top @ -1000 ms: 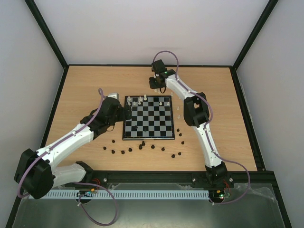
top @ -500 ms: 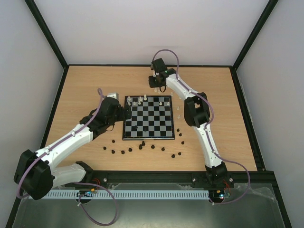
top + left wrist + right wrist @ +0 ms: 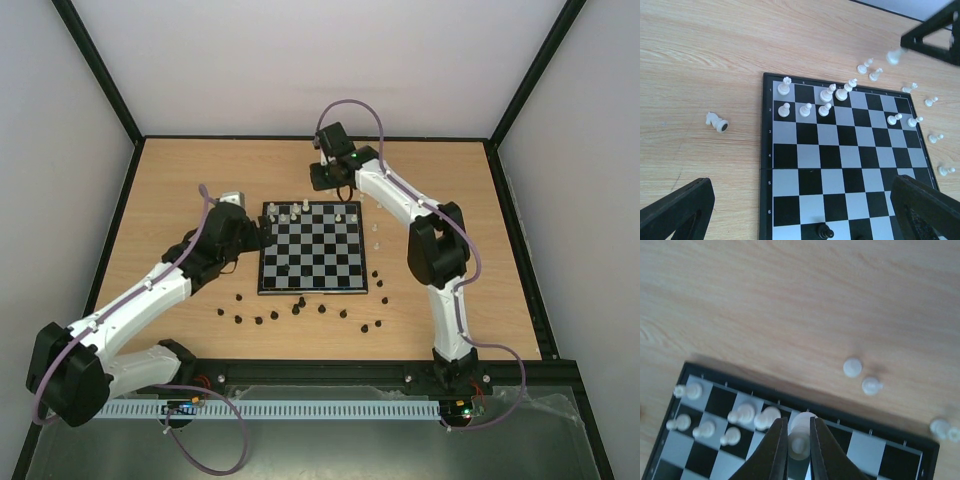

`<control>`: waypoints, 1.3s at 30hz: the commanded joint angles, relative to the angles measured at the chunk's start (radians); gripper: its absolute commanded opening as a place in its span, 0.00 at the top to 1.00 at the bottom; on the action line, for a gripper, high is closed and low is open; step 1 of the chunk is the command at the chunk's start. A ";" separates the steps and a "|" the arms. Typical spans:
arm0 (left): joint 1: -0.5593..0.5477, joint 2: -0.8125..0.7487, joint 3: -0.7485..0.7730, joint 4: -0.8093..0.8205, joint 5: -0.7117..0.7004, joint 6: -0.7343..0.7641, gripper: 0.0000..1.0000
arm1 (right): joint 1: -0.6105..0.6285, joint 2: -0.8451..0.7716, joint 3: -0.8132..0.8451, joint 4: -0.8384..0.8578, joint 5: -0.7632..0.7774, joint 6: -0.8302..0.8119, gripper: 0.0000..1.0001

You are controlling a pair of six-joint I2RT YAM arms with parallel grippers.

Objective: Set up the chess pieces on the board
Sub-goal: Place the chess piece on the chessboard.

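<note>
From above, the board (image 3: 311,250) lies mid-worktop (image 3: 180,180), the left end effector (image 3: 258,238) just off its left edge and the right end effector (image 3: 324,180) hovering over its far border. A few white pieces (image 3: 305,211) stand on the two ranks directly below and just nearward of the right end effector. The black pieces (image 3: 300,308) lie mostly scattered on the wood past the near edge, well apart from both end effectors. I judge the job early: white under half placed, black hardly begun. In the left wrist view, the left end effector's fingers (image 3: 675,212) are spread wide with nothing between them. Ahead of them are open middle squares, a lone black piece (image 3: 825,231) on the board close in, and a toppled white knight (image 3: 716,122) ahead-left on bare wood. More loose white ones ring the far and right borders. In the right wrist view, the right end effector is pressed together on a white piece (image 3: 800,426), pinching it above the board's far edge. Standing pieces crowd close on one side of it, so that side looks tight. Open squares lie on the other, with bare wood and a few loose white pieces beyond the border.
</note>
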 commanded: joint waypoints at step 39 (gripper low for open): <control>0.017 0.018 0.029 0.003 -0.009 0.005 0.01 | 0.058 0.049 -0.130 0.027 0.043 0.049 0.89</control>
